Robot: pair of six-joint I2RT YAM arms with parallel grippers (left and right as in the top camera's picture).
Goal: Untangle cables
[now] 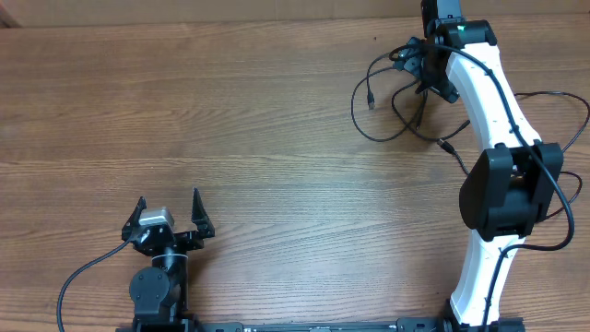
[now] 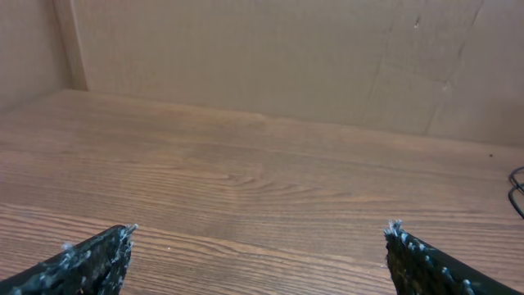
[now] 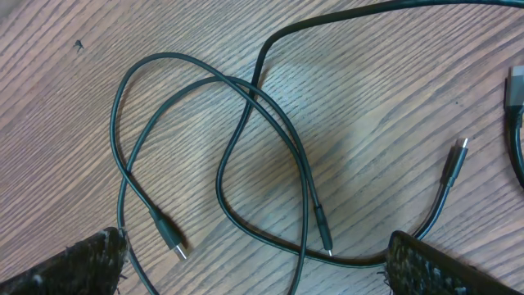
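Observation:
Thin black cables (image 1: 383, 101) lie tangled in loose loops at the table's far right. In the right wrist view the cables (image 3: 221, 82) cross over one another on the wood. Four plug ends show: a flat silver one (image 3: 173, 244) and three slim ones. My right gripper (image 1: 431, 72) hangs over the tangle; it is open (image 3: 255, 242), its fingers straddling the loops with nothing between them. My left gripper (image 1: 168, 196) stands open near the front left, far from the cables, with only bare wood between its fingers (image 2: 260, 228).
Thicker black wires (image 1: 573, 129) run from the right arm along the table's right edge, and one (image 1: 74, 277) curls from the left arm's base. A tan panel (image 2: 246, 57) rises behind the table. A bit of cable (image 2: 516, 190) shows at the left wrist view's right edge.

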